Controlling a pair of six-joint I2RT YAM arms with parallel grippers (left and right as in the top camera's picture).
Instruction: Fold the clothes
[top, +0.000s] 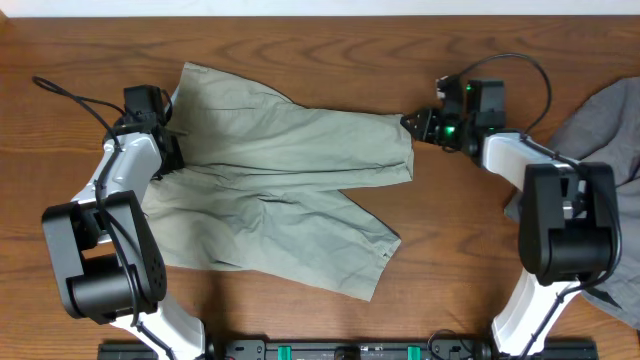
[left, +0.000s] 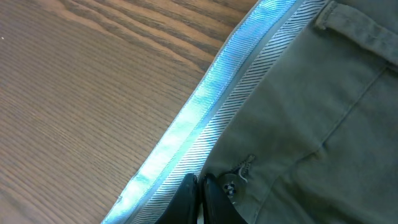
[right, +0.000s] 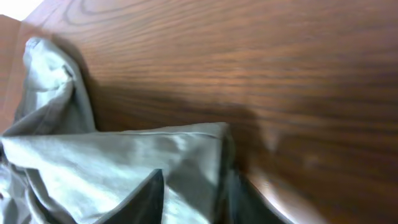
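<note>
- Overhead view: a pair of olive-green shorts lies spread on the wooden table. The waistband is to the left and both legs run out to the right.
- The upper leg lies flat and reaches further right. The lower leg angles down toward the near edge, and its hem is well apart from the other.
- The left gripper sits at the waistband end, on the edge of the cloth.
- Left wrist view: its two dark fingers are pressed almost together with only a thin slit between them. They are clenched on the waistband edge, just beside a metal button.
- The pale striped lining of the waistband is turned up and runs diagonally from those fingers toward the top of the frame, with bare wood to its left.
- The right gripper meets the top corner of the upper leg's hem — green lights glow on the body behind it.
- Right wrist view: its fingers stand on either side of the hem corner. Cloth fills the gap between them, and it is closing on the shorts. The hem edge casts a dark shadow on the wood beside it.
- A grey garment lies crumpled at the far right edge of the table — apart from the shorts and partly behind the right arm.
</note>
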